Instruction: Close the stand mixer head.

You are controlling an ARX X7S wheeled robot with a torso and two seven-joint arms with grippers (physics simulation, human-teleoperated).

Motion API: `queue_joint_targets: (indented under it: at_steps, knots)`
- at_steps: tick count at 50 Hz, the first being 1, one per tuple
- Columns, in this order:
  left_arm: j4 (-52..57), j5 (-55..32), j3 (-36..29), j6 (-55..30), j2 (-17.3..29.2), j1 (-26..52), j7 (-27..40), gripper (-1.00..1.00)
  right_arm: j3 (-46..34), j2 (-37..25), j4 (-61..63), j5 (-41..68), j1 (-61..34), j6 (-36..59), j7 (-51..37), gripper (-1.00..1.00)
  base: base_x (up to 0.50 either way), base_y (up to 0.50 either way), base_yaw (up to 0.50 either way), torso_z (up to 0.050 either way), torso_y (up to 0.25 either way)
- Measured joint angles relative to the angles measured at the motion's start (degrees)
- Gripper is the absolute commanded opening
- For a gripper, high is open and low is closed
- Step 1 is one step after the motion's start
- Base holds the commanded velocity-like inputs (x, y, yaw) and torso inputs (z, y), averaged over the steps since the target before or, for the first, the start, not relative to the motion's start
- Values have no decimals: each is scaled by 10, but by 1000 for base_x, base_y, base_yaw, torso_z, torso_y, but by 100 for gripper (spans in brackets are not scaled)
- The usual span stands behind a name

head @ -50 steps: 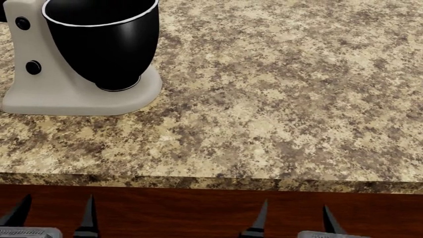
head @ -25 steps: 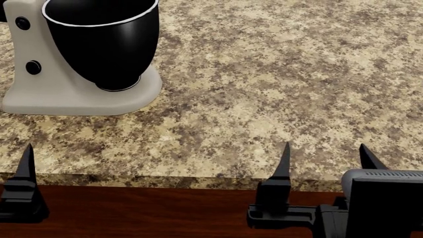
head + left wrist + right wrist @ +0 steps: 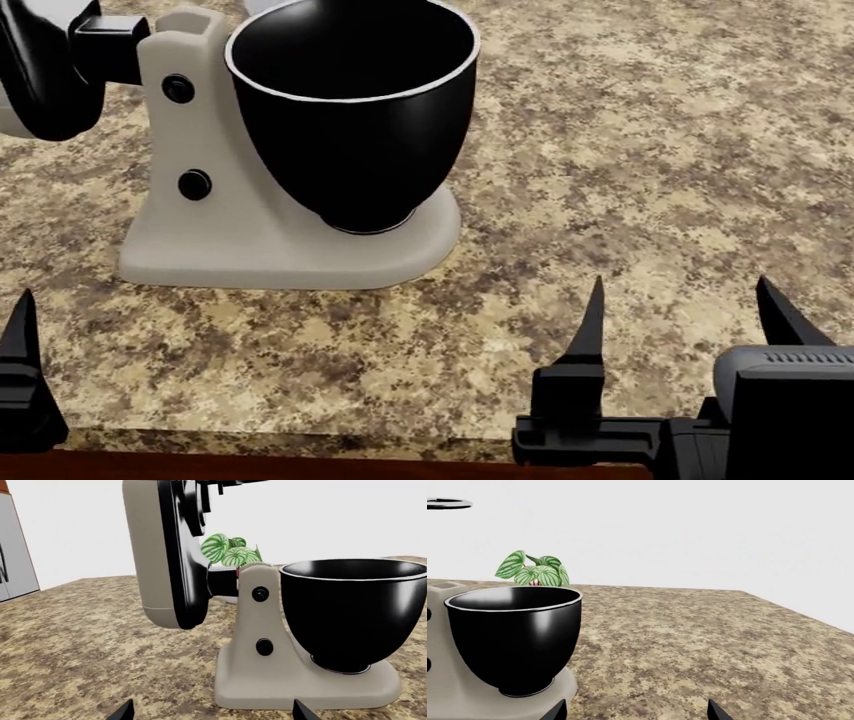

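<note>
The stand mixer head (image 3: 148, 555) is tilted up and back, its cream housing upright and its glossy black underside (image 3: 185, 555) facing the bowl. A black hinge block (image 3: 223, 581) joins it to the cream column (image 3: 261, 625). In the head view its black underside (image 3: 40, 75) and part of its cream housing show at the top left. The black mixing bowl (image 3: 354, 110) sits on the base. My left gripper (image 3: 212, 714) is open and empty, low in front of the base. Only one of its fingers (image 3: 19, 345) shows in the head view. My right gripper (image 3: 683, 335) is open and empty, to the right of the mixer.
The mixer stands on a speckled granite counter (image 3: 641, 150) whose front edge (image 3: 294, 438) runs just below my grippers. A green potted plant (image 3: 534, 570) stands behind the mixer. The bowl (image 3: 514, 635) fills the right wrist view's left side.
Both grippers have risen from below the counter edge to counter height. The head view has shifted, so the mixer sits lower and further right and its tilted head now shows.
</note>
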State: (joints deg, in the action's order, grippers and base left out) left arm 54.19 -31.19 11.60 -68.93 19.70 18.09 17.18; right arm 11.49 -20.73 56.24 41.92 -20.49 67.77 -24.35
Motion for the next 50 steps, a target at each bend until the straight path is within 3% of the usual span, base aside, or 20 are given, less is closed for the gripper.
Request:
queue_joint_targets:
  at_steps: [41,45,50]
  knots:
    - [35,-84,62,-79,4,29,30,100,48,-30,25,100,-16,17,-64,100,324,246,0,0,0]
    - [41,-116,87,-103,4,42,36,100,61,-39,29,131,-21,18,-84,100,0,0,0,0,0]
    - [28,-223,146,-144,17,83,95,100,77,-61,31,184,-27,13,-121,100,0,0,0,0,0]
